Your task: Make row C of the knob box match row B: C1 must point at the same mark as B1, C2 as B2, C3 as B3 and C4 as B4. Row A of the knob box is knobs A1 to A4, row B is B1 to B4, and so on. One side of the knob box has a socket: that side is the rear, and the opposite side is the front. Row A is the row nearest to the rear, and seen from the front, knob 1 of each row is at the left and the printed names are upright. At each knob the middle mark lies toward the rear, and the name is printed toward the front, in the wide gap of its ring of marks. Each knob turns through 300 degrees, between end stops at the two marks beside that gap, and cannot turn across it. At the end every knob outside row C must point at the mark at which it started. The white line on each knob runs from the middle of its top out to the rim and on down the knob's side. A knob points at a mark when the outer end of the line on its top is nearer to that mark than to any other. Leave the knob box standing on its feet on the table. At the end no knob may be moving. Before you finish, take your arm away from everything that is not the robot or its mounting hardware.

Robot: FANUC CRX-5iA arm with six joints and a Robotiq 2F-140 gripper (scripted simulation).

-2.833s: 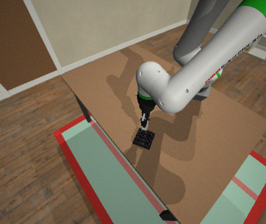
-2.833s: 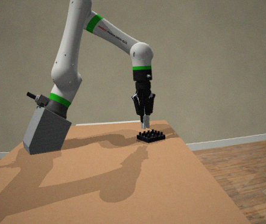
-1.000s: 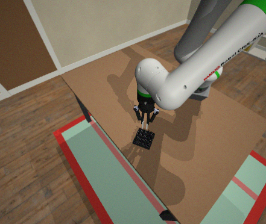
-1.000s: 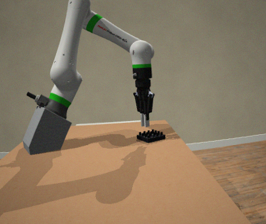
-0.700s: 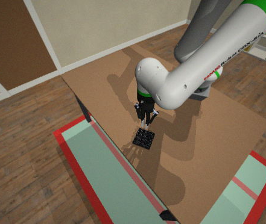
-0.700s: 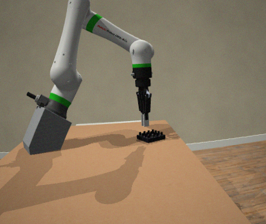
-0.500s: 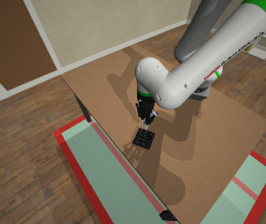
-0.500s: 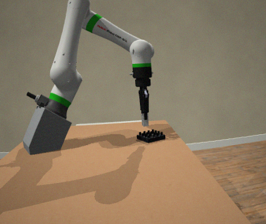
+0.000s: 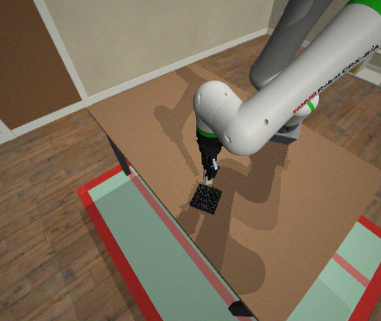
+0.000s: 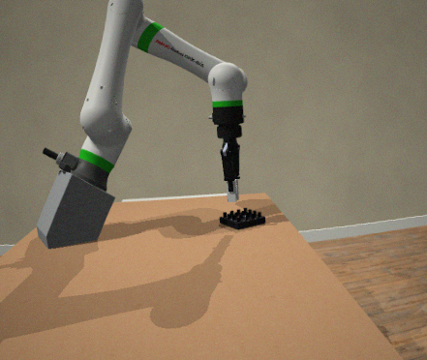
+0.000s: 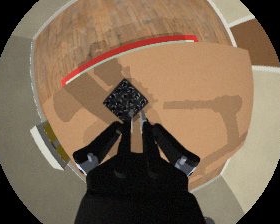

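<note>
- We count 1 arm (image 10: 113, 97), 1 gripper (image 10: 232, 195) and 1 knob box (image 10: 242, 220) on 1 table (image 10: 176, 290).
- Our gripper hangs pointing down above the knob box, near its edge on the arm's base side, and clear of the knobs in the exterior view.
- The fingers are drawn nearly together, clenched on nothing; we see no knob between them.
- The knob box (image 9: 206, 198) stands flat on the table, close to the table edge that faces the red-bordered green floor zone (image 9: 149, 254).
- In the exterior view we see its knobs as short black pegs in rows; we cannot count them reliably, nor read any white lines or labels.
- From the wrist, the box (image 11: 126, 100) appears as a dark diamond just beyond the fingertips.
- Brown table surface stretches well away from the box toward the grey base (image 10: 72, 208) and toward the near end.
</note>
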